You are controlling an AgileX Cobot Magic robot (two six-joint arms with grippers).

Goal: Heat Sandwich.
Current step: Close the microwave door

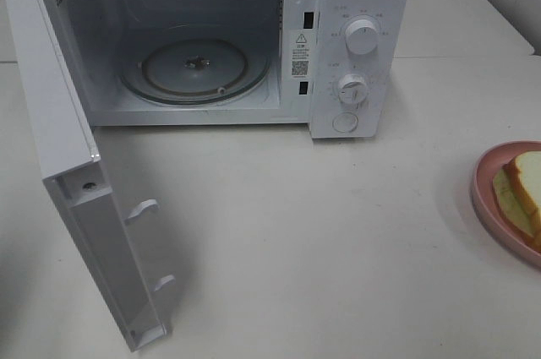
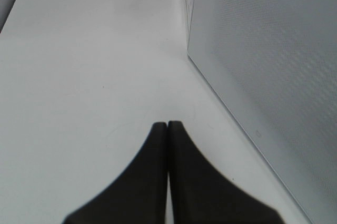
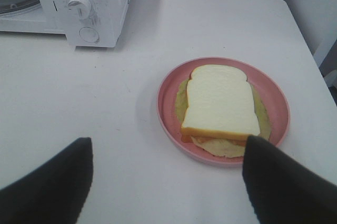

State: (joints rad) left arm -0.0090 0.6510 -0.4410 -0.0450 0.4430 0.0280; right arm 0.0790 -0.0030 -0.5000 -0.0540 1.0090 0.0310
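The sandwich, white bread with tan crust and pale green filling, lies on a round pink plate at the table's right edge. In the right wrist view the sandwich sits in the middle of the plate. My right gripper hovers open just short of the plate, holding nothing. The microwave stands at the back with its door swung wide open. Its glass turntable is bare. My left gripper is shut on nothing, over the table beside the door's outer face. Neither gripper shows in the high view.
The open door juts out toward the front left of the white table. Two knobs and a round button are on the microwave's right panel. In the right wrist view the microwave stands beyond the plate, off to one side.
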